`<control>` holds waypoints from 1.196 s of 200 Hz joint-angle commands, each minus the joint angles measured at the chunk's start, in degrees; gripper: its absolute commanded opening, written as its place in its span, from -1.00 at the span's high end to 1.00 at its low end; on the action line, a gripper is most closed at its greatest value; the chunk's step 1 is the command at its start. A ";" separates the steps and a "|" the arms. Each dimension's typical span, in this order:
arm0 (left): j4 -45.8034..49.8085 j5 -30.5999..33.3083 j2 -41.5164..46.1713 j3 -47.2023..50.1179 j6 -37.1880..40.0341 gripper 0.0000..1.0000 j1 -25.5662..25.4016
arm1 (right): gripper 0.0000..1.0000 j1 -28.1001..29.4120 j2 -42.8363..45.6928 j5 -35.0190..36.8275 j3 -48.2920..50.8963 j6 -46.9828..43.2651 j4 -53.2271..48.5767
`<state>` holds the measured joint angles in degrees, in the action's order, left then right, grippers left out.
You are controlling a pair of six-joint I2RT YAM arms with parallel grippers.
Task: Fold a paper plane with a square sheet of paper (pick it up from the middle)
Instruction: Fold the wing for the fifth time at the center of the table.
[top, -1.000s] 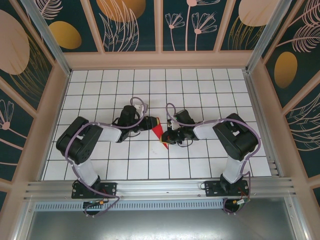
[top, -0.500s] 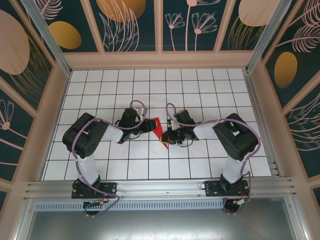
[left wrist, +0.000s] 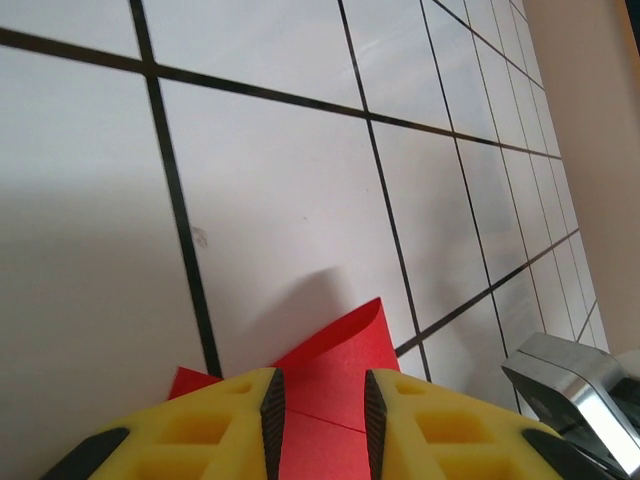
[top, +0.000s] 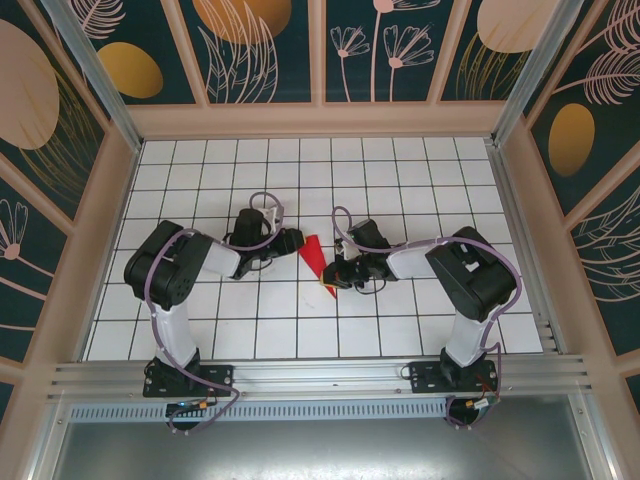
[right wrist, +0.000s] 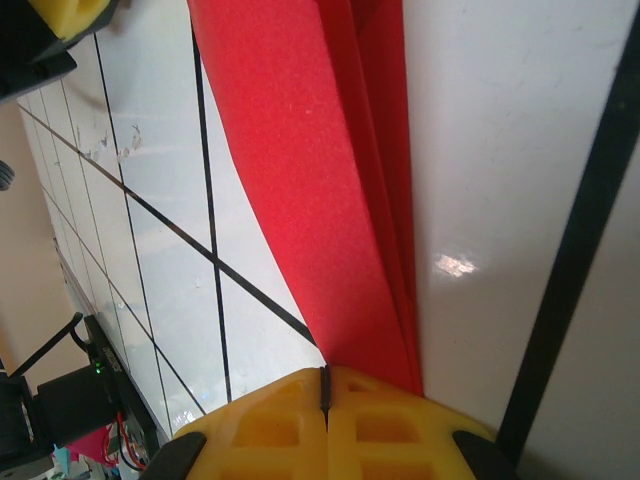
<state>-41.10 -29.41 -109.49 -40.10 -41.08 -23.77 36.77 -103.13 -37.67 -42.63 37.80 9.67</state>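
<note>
The paper plane [top: 317, 261] lies at the table's middle as a narrow bright red dart, wide end far, point near. In the left wrist view its raised corner flap [left wrist: 340, 345] curls off the tiles. My left gripper [top: 292, 240] sits just left of the wide end; its jaws [left wrist: 318, 385] stand open, a little apart, the red paper showing in the gap. My right gripper [top: 340, 277] is at the dart's narrow end. In the right wrist view it [right wrist: 325, 378] is shut, and the layered red paper [right wrist: 300, 150] runs under its right fingertip.
The white tiled table [top: 400, 180] is walled by patterned panels at the back and sides. An aluminium rail [top: 320, 375] crosses the near edge by the arm bases. A metal part of the right arm [left wrist: 575, 385] shows beside the paper.
My left gripper has drawn back to the left, off the paper's wide end, with its jaws parting slightly. The right arm and the paper's narrow end have stayed put.
</note>
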 commanded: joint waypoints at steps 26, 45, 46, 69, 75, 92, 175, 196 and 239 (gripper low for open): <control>6.38 4.27 0.91 -0.85 4.07 0.34 2.69 | 1.00 -0.95 -2.89 6.29 3.39 -0.62 -11.07; 8.25 3.67 4.01 -1.37 3.84 0.31 2.74 | 1.00 -0.94 -2.63 6.29 3.26 -0.45 -10.79; 8.37 3.62 4.19 -1.38 3.78 0.31 2.75 | 1.00 -0.93 -2.62 6.25 3.26 -0.45 -10.76; 12.14 4.46 9.82 -1.60 2.76 0.28 2.68 | 1.00 -1.02 -2.21 6.30 2.96 -0.43 -10.89; 12.78 4.87 10.92 -1.42 1.94 0.28 2.68 | 1.00 -1.01 -2.15 6.39 2.83 -0.48 -10.92; 12.70 3.31 15.23 -0.54 -0.32 0.28 2.34 | 1.00 -1.00 -2.04 6.42 2.86 -0.45 -10.95; 14.38 1.92 11.66 -3.38 -3.30 0.32 -5.64 | 1.00 -1.12 -0.78 6.55 2.60 -0.11 -10.35; 12.80 0.87 7.04 -4.25 -3.36 0.32 -5.67 | 1.00 -1.27 -0.54 6.21 2.39 -0.14 -10.04; 13.89 2.51 2.09 -6.35 -2.54 0.32 -5.72 | 1.00 -1.35 0.36 5.77 1.14 -0.27 -10.53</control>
<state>-26.76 -27.20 -105.73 -44.40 -43.81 -29.63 36.47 -102.48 -37.43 -42.70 37.82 8.49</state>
